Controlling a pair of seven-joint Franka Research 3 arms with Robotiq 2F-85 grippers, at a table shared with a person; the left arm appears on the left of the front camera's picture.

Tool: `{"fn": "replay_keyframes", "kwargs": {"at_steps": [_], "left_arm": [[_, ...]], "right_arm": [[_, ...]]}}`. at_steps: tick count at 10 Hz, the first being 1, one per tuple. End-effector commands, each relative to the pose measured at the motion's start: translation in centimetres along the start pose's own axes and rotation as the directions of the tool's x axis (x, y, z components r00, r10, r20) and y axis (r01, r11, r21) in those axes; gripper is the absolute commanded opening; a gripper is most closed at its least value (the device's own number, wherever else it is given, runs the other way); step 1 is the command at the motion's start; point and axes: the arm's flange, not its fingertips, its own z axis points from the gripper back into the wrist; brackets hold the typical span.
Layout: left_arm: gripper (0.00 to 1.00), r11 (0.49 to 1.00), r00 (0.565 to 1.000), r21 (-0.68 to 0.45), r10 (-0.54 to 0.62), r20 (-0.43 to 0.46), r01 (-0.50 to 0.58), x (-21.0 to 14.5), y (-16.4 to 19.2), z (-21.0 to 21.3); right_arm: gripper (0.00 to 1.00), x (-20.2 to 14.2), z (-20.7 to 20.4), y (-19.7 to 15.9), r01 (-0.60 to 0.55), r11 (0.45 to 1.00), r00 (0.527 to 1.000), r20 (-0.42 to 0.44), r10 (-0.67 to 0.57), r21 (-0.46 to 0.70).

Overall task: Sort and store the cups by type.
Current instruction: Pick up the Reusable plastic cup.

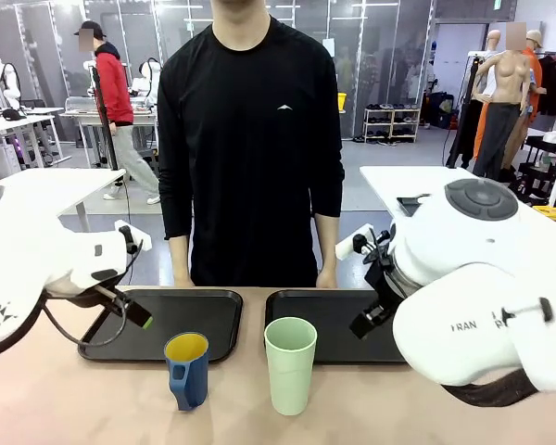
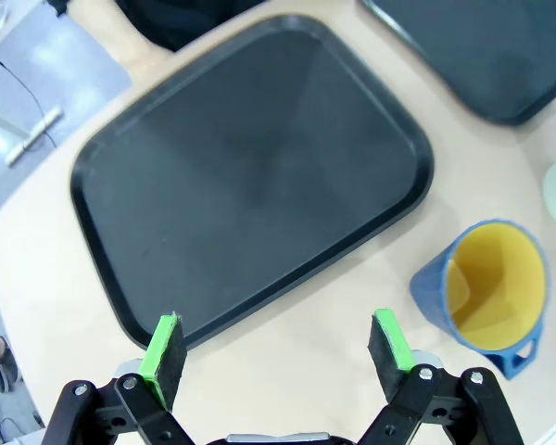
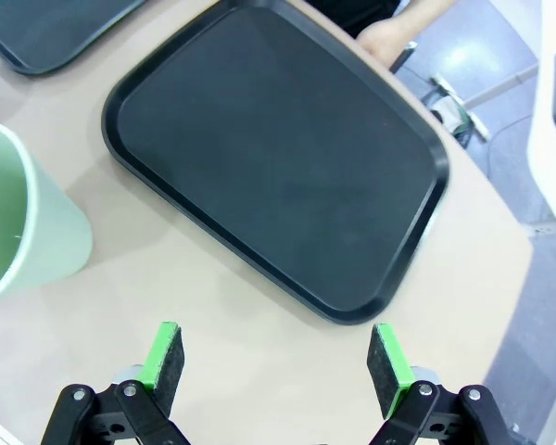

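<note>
Two black trays lie side by side on the bench (image 1: 65, 399); the left tray (image 1: 171, 315) serves as the marker here. The blue mug (image 1: 187, 370), yellow inside, stands upright on the bench just off that tray's near edge, towards its right end, handle turned to the robot's side. The green tumbler (image 1: 290, 364) stands upright just right of the mug, off the right tray's near left corner, apart from both trays. The right tray (image 1: 338, 320) sits just beside the left one, a narrow gap between them. Both trays are bare.

The left jaws hang above the left tray's near edge, spread wide, green pads (image 2: 164, 347) well apart, nothing between them. The right jaws, by the right tray's near edge, are also spread wide with nothing held, pads (image 3: 386, 357) over bare bench.

A person (image 1: 250, 139) in black stands at the far side behind the trays.
</note>
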Motion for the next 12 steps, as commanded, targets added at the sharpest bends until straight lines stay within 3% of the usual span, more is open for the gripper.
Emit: {"fn": "replay_keyframes", "kwargs": {"at_steps": [1,5,8,9,10,12], "left_arm": [[1.00,0.998,1.000,0.057,0.017,0.009,-0.018,0.4,-2.2,4.1],[1.00,0.996,0.998,0.083,0.021,0.058,-0.026,0.4,-4.6,9.2],[1.00,0.995,0.997,0.097,-0.011,0.077,0.003,0.3,-5.3,9.9],[1.00,0.994,0.994,0.096,-0.060,0.092,0.051,0.3,-5.7,10.3],[1.00,0.998,0.996,0.068,-0.005,0.085,-0.001,2.5,-4.6,10.1],[1.00,0.998,0.996,0.068,-0.005,0.085,-0.001,2.5,-4.6,10.1]], "right_arm": [[1.00,0.9,4.3,2.2,0.045,0.996,0.999,0.015,-0.044,-0.075],[1.00,1.9,9.8,3.6,0.197,0.975,0.978,0.092,-0.189,-0.097],[1.00,1.8,10.6,4.4,0.157,0.986,0.982,0.112,-0.149,-0.062],[1.00,2.0,10.8,3.2,0.168,0.981,0.982,0.103,-0.158,-0.099],[1.00,2.0,10.8,3.2,0.168,0.981,0.982,0.103,-0.158,-0.099],[1.00,2.0,10.8,3.2,0.168,0.981,0.982,0.103,-0.158,-0.099]]}}
